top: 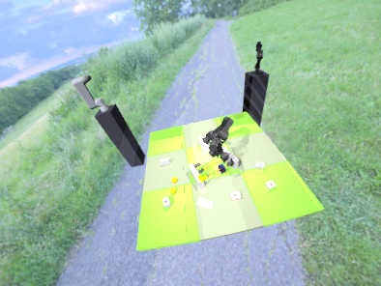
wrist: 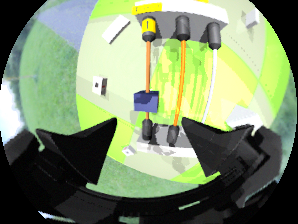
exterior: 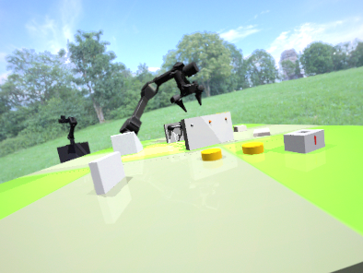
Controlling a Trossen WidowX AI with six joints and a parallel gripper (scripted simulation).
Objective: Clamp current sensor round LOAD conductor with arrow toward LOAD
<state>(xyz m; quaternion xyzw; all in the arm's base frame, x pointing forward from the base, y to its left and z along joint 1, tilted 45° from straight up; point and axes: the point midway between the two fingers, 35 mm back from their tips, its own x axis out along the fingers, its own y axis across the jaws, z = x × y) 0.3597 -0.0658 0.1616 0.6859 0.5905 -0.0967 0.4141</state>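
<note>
The dark blue sensor [top: 221, 168] [wrist: 146, 102] sits at the brown-orange conductor [wrist: 148, 65], which enters its upper side and comes out below it in the wrist view. Whether it is latched, and its arrow, cannot be made out. That conductor runs to a gland with a yellow band [wrist: 149, 26]; a yellow label [wrist: 148, 8] lies beyond it, its lettering unreadable. An orange conductor [wrist: 183, 70] and a white conductor [wrist: 214, 65] run beside it. My gripper [exterior: 193, 107] [wrist: 150, 120] is wide open and empty, raised above the fixture, apart from the sensor. The panel hides the sensor in the exterior view.
The white panel [top: 195, 175] [exterior: 209, 131] holds one end of the conductors. Two yellow discs [exterior: 211, 154] [exterior: 252, 148] lie near it. A grey box with a red mark [exterior: 295, 142] and an upright white plate [exterior: 108, 172] stand farther out. Several small white blocks are spread around.
</note>
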